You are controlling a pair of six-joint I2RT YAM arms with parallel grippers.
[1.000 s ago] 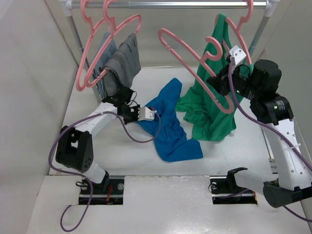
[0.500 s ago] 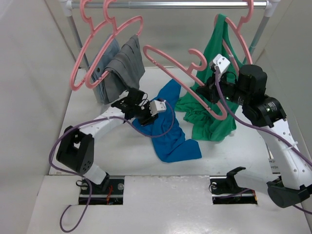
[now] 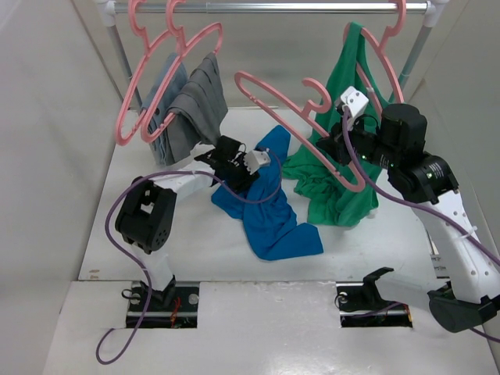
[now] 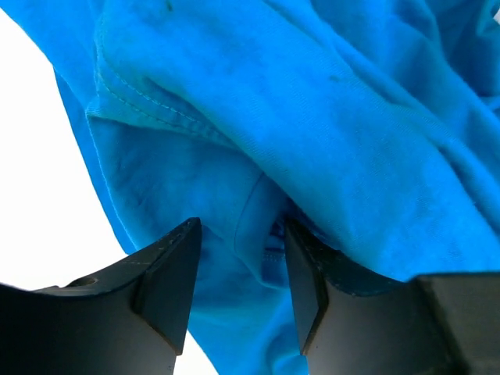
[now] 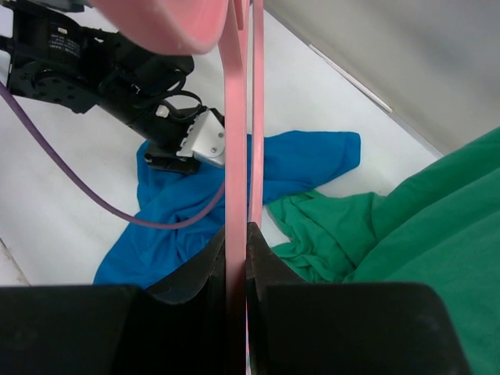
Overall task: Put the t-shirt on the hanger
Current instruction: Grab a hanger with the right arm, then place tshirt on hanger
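The blue t-shirt [image 3: 269,207] lies crumpled on the white table and fills the left wrist view [image 4: 312,101]. My left gripper [image 3: 258,173] is pressed down on its upper part. Its jaws [image 4: 238,230] are open, astride a seamed fold of blue cloth. My right gripper [image 3: 337,148] is shut on the shoulder of a bare pink hanger [image 3: 289,98]. It holds the hanger in the air, above and right of the t-shirt, hook upward. In the right wrist view the hanger [image 5: 237,156] runs up from between the closed fingers [image 5: 237,234], with the t-shirt [image 5: 305,160] below.
A rail [image 3: 273,7] crosses the back. Pink hangers with grey garments [image 3: 195,101] hang at its left. A green top [image 3: 344,109] hangs at its right and drapes onto the table beside the t-shirt. White walls stand on both sides.
My left gripper has moved right and farther back, onto the t-shirt's upper part. My right arm swung the hanger left a second ago and has since held still.
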